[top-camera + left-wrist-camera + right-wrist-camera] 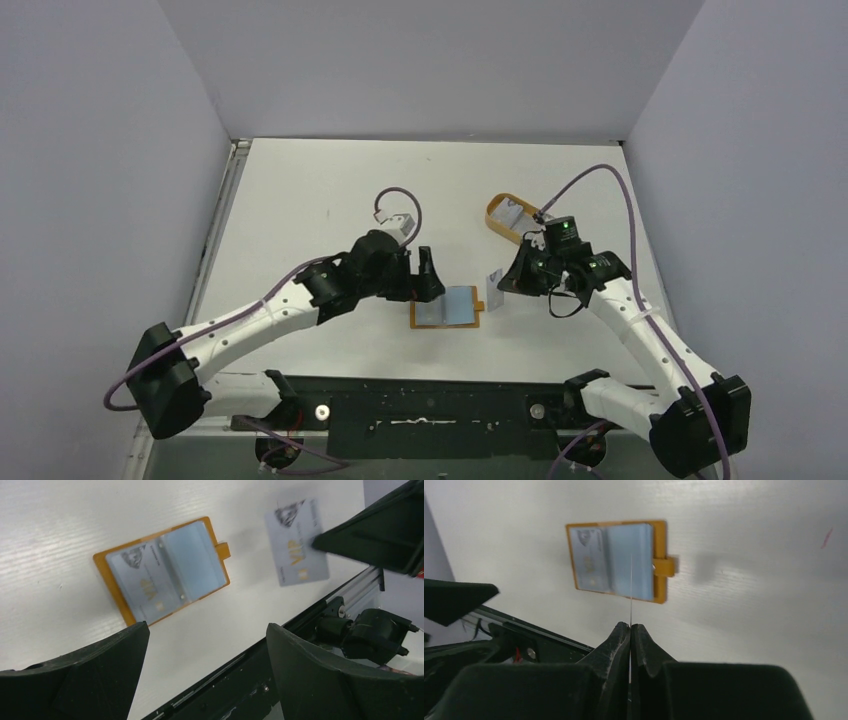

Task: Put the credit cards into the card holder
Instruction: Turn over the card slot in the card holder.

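Note:
The card holder (pixel 445 307) lies open on the table, orange-tan outside, grey-blue inside (pixel 162 570) (pixel 616 560). One credit card (pixel 142 577) with gold lettering sits in its left half. My left gripper (pixel 428 275) (pixel 207 626) hovers at the holder's far left edge, open, with nothing between its fingers. My right gripper (pixel 508 281) (pixel 630 626) is shut on a second credit card (pixel 494 278) (pixel 296 542), held above the table just right of the holder's snap tab. In the right wrist view that card (pixel 630 590) shows edge-on as a thin line.
An orange oval tray (pixel 497 215) stands behind the right gripper with a pale card (pixel 515 212) in it. The black base rail (pixel 430 405) runs along the near table edge. Grey walls close in the table on three sides.

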You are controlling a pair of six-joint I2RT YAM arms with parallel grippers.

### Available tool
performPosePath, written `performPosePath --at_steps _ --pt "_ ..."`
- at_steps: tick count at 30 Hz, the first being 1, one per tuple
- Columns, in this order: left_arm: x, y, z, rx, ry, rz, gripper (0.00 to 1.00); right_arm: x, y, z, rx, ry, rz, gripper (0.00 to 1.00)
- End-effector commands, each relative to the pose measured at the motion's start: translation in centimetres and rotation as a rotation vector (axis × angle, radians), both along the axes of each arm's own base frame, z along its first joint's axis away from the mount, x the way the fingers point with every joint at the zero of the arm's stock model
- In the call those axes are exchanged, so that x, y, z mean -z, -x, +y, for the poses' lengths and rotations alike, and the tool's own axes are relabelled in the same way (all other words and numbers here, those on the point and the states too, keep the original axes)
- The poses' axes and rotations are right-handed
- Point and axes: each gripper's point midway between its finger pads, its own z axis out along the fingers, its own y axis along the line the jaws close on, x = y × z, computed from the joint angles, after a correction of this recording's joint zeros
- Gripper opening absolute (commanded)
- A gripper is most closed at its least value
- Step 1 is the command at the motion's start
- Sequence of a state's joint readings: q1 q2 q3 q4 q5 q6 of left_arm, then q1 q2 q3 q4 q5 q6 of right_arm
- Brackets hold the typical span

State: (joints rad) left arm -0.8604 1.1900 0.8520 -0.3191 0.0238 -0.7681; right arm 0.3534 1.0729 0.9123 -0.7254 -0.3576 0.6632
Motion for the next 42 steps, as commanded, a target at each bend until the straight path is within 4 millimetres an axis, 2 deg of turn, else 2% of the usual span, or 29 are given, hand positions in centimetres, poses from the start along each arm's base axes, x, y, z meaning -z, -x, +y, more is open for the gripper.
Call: performPosePath --at_steps 1,9,18,28,38,42 --pt "0.5 -1.4 -2.0 0.037 -0.126 -0.046 0.84 3.0 1.6 -0.9 -0.020 0.052 0.034 0.00" --pt "3.5 -2.9 -6.1 0.095 -0.187 0.024 0.70 4.9 2.4 -0.2 -0.055 0.005 0.024 0.00" --pt "6.2 -4.4 -7.8 0.114 -0.264 0.061 0.68 6.4 2.8 0.8 -0.092 -0.040 0.038 0.00" --pt "9.2 -5.8 -8.2 0.126 -0.371 0.062 0.66 6.2 3.0 0.8 -0.114 -0.031 0.014 0.00" --pt "12.7 -5.6 -7.4 0.138 -0.473 0.092 0.57 5.8 3.0 1.1 -0.130 -0.035 -0.005 0.00" --pt "13.8 -5.5 -6.6 0.130 -0.512 0.106 0.47 5.9 3.0 1.4 -0.143 -0.034 -0.006 0.00"
